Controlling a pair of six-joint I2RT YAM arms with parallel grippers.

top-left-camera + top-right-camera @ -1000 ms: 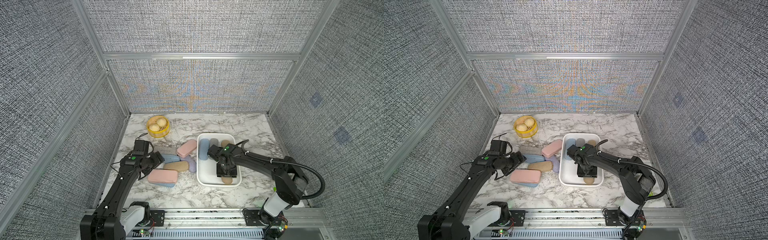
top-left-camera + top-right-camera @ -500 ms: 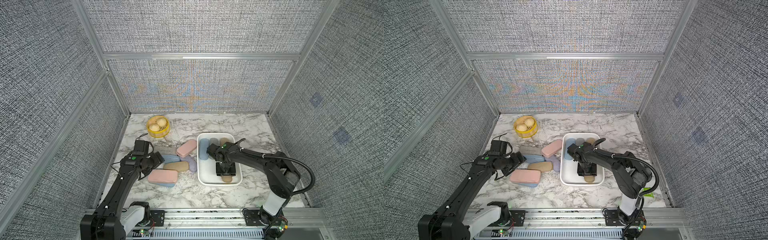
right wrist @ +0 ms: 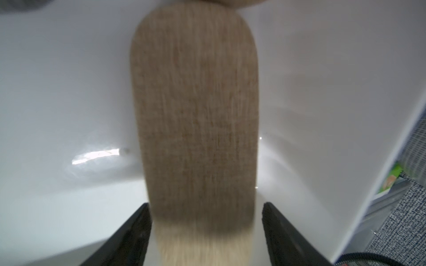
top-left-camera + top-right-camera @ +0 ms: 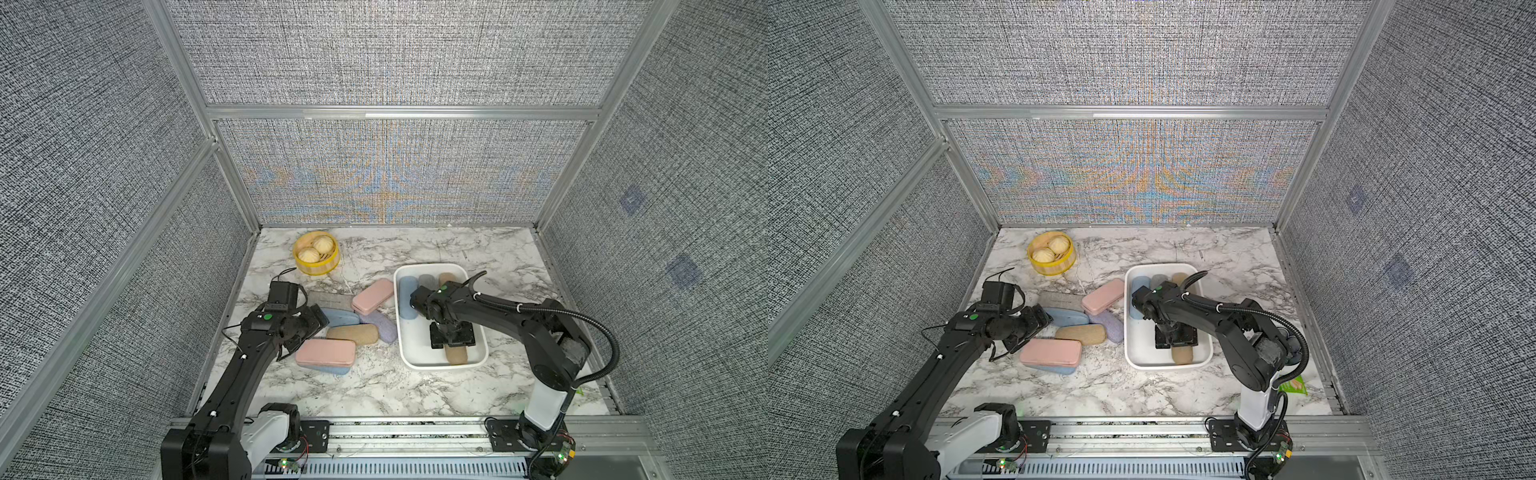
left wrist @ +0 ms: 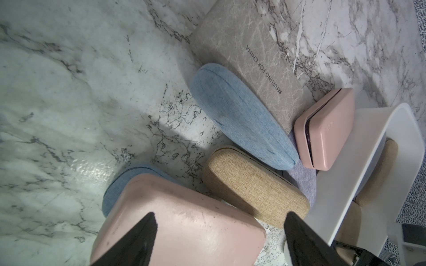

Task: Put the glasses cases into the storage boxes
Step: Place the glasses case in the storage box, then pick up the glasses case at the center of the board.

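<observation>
Nearest me, my left gripper (image 5: 220,214) hangs open over the left end of the pink case (image 4: 326,352). That case lies lengthwise across the lower left of a top view, partly on a blue case (image 5: 129,184). I judge my left arm nearer for that pick. Farther right, my right gripper (image 3: 205,204) stands open astride the tan case (image 3: 196,103), jaws across its width. The tan case already lies in the white bin (image 4: 409,345).

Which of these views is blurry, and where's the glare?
Right wrist view: the tan case is motion-blurred; a glare streak lies on the floor of the white bin. Left wrist view: sharp, one shiny patch on the marble table. Both top views: sharp, colour moiré on the back wall.
</observation>
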